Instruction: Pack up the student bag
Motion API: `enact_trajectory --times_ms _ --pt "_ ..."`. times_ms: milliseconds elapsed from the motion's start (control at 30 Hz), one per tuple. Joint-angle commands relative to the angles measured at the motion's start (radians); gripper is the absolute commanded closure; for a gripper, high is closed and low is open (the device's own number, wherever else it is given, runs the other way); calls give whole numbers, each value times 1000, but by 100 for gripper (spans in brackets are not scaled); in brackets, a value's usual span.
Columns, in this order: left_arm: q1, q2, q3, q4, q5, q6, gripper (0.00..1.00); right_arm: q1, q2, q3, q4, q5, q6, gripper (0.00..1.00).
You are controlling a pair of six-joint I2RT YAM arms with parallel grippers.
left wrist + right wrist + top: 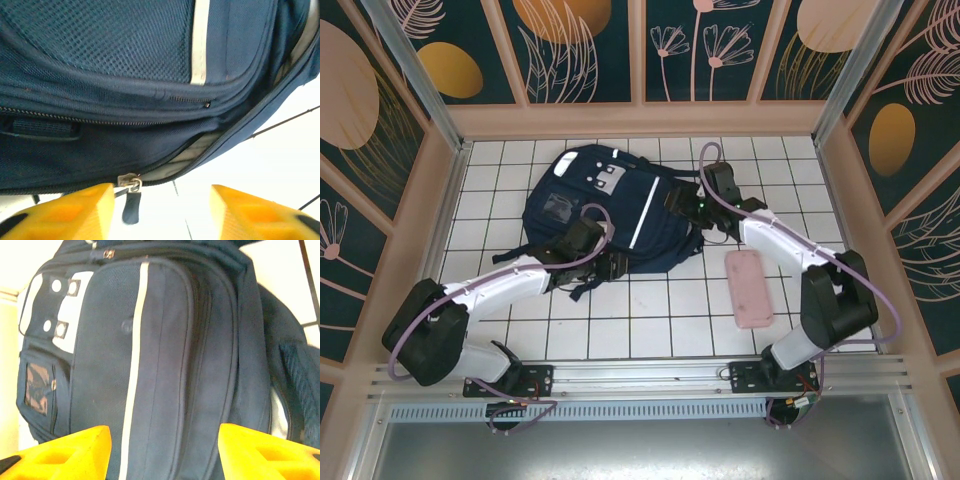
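The student bag [620, 190], a large navy-blue fabric backpack with thin white stripes and light grey patches, is lying flat on the white tiled desk [650, 320] in the upper middle of the overhead frame. Its long axis is running roughly from left to right there, slightly tilted.

The left claw [582, 243] is sitting at the bag's lower edge with its yellow fingers spread wide and holding nothing. In the left wrist view the small metal zip slider [131, 181] with its dark pull tab is hanging just ahead of the left claw [161, 192], nearer the left-hand finger. To its right the zip is gaping a little, showing pale grey lining [192, 150] under smooth navy fabric [100, 35].

The right claw [682, 205] is waiting at the bag's right flank, also wide and empty. The left arm looks the nearer one to the zip.

A flat, smooth pink rectangular case [750, 288] is lying right of centre, apart from the bag.
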Motion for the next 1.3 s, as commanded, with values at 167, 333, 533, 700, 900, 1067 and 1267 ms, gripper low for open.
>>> enact_trajectory --times_ms 167,333,533,700,900,1067,1267 --pt "154 -179 -101 91 -4 -156 19 234 -25 -3 -135 143 -50 42" --pt "271 -249 -188 94 -75 -273 18 442 100 99 -184 239 -34 46" --pt "383 -326 -288 172 -80 -393 15 582 265 215 -233 304 17 52" --pt "409 -341 -323 227 -75 -446 15 616 368 304 -293 349 104 58" --pt "408 -338 -323 247 -66 -466 15 627 419 315 -263 371 231 62" --pt "409 -327 -321 250 -52 -475 15 637 456 311 -217 400 354 63" --pt "409 -284 -327 278 10 -486 16 667 490 340 -252 467 438 64"
